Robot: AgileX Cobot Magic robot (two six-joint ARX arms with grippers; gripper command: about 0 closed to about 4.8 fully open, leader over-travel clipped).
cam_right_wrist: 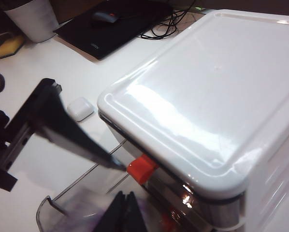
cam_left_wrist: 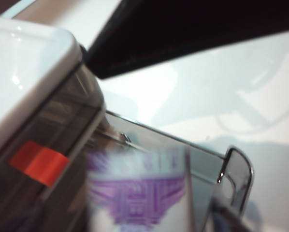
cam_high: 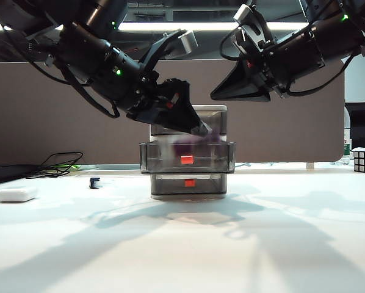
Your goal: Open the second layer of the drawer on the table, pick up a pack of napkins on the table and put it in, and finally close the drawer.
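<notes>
The drawer unit [cam_high: 188, 152] stands mid-worktop [cam_high: 182, 244], its middle drawer [cam_high: 187, 157] pulled out toward the camera. The purple-and-white napkin pack [cam_left_wrist: 139, 193] is dropping into that drawer, blurred in the left wrist view. The left gripper [cam_high: 198, 128] hangs just over the open drawer, at the pack; its jaws stand wide open, but whether they touch the pack cannot be told. The right gripper [cam_high: 240, 88] hovers above the unit's top right, holding nothing; its jaws are shut. A small white oblong case [cam_high: 16, 195] lies far left.
</notes>
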